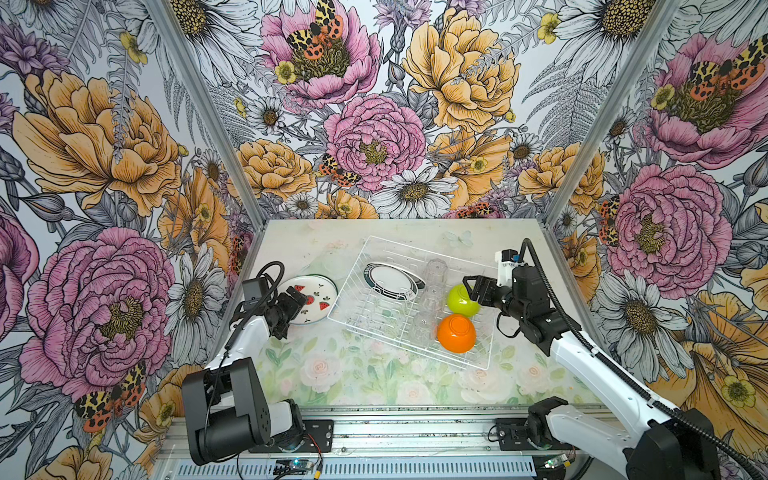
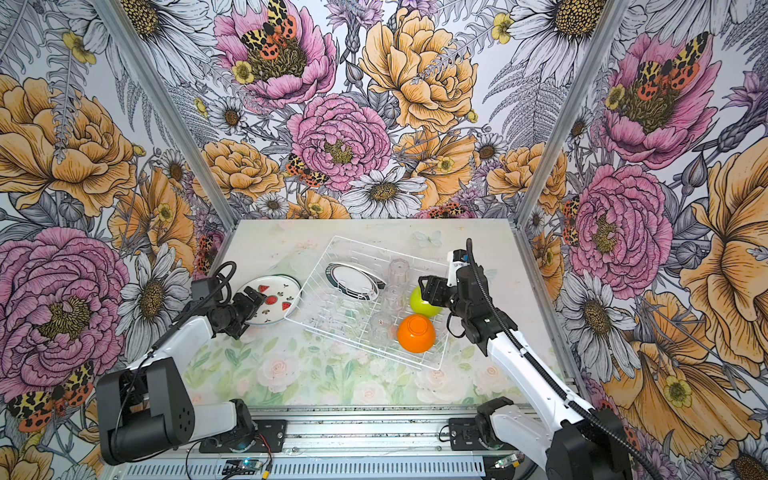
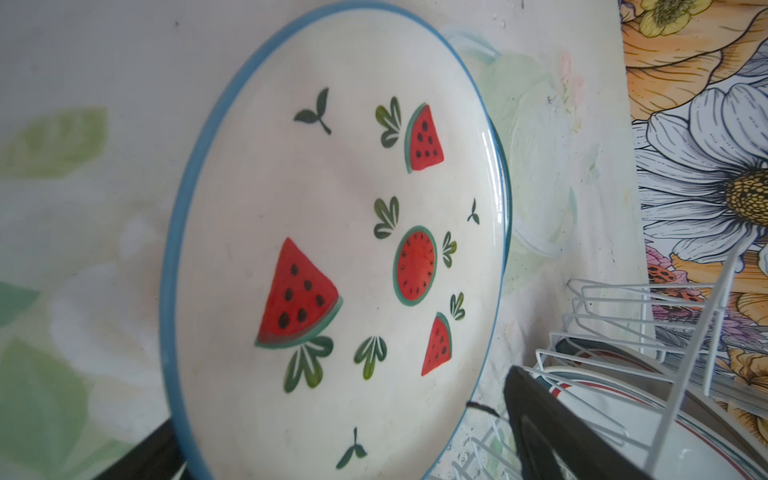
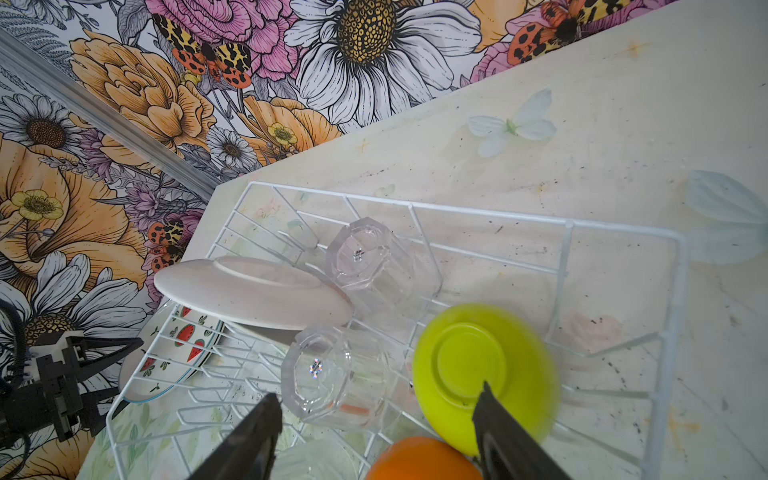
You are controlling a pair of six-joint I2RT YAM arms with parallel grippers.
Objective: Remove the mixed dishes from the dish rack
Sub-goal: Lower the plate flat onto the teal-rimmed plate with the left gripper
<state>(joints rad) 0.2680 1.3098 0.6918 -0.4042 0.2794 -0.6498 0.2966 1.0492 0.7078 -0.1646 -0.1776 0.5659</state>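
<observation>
The white wire dish rack sits askew mid-table. In it a teal-rimmed plate leans in the prongs beside clear tumblers, an upturned lime-green bowl and an upturned orange bowl. The watermelon plate lies just outside the rack's left side. My left gripper stands open around that plate's near edge. My right gripper hangs open over the rack, one fingertip at the lime bowl's blurred base.
Floral walls close in on the left, back and right of the table. A metal rail with both arm bases runs along the front edge. Flower-printed table surface lies between the rack and the rail.
</observation>
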